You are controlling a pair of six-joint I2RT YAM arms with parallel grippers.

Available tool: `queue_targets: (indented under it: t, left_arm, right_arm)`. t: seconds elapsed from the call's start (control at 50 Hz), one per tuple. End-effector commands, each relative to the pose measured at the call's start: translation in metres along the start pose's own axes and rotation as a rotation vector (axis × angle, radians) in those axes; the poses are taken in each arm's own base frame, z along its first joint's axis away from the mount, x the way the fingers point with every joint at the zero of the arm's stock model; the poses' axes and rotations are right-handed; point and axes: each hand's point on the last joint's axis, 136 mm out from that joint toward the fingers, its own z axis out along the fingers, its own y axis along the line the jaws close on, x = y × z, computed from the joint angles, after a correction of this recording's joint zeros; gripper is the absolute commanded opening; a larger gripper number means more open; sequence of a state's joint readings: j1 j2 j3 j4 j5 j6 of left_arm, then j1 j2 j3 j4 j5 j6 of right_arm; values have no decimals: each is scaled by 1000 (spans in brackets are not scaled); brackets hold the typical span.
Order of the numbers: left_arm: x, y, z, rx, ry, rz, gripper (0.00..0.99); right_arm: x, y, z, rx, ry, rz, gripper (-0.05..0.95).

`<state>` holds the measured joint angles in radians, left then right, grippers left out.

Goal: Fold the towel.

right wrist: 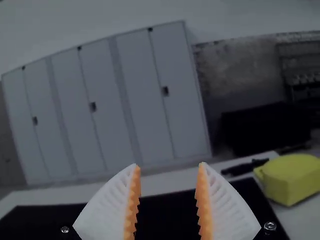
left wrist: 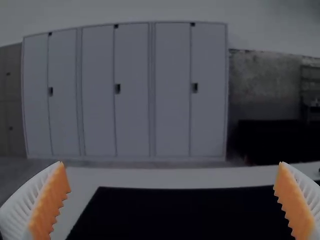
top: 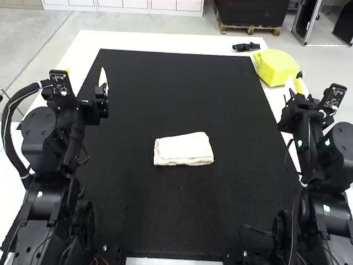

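The white towel [top: 183, 149] lies folded into a small, thick rectangle near the middle of the black mat, its layered edge facing the arms. My left gripper [top: 102, 81] is up over the mat's left edge, away from the towel. In the left wrist view the left gripper [left wrist: 171, 164] has its orange pads wide apart with nothing between them. By the mat's right edge is my right gripper [top: 297, 85], also away from the towel. The right wrist view has the right gripper [right wrist: 168, 166] open with a narrower, unfilled gap.
A yellow case-like object [top: 276, 67] sits on the white table [top: 165, 43] at the back right, close to the right gripper. A small black object [top: 246, 47] lies behind it. The black mat [top: 165, 94] surrounds the towel on all sides.
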<state>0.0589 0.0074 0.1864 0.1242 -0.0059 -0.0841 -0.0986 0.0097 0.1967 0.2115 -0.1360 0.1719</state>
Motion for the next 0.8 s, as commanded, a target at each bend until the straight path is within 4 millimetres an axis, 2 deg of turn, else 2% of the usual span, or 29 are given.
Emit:
queue_targets:
  t: [0.0,0.14,0.22,0.28,0.34,0.52,0.66,0.7,0.78]
  left_arm:
    - [-9,-4,-2,22,-27,22,962]
    - [-5,-16,-2,92,-20,18,962]
    - [-2,-14,-1,81,-23,16,962]
    - [3,-12,-1,73,-9,28,961]
    - [3,-12,-1,69,-10,56,962]
    - [7,-13,-1,75,-8,59,961]
    - [26,-13,0,76,28,97,961]
    - [28,-13,0,78,24,150,961]
    - [30,-7,0,40,24,131,961]
  right_arm:
    - [-5,9,-1,-47,-15,-19,307]
    - [-2,7,-1,-36,-9,-18,477]
    - [0,6,-1,-36,-6,-17,711]
    - [3,5,-1,-32,1,-16,834]
    - [5,5,-1,-31,7,-17,900]
    - [23,-1,0,-19,53,-117,908]
    - [40,-7,0,-3,90,-127,910]
    - [43,-8,0,1,98,-138,908]
    - [47,-12,-1,19,107,-146,910]
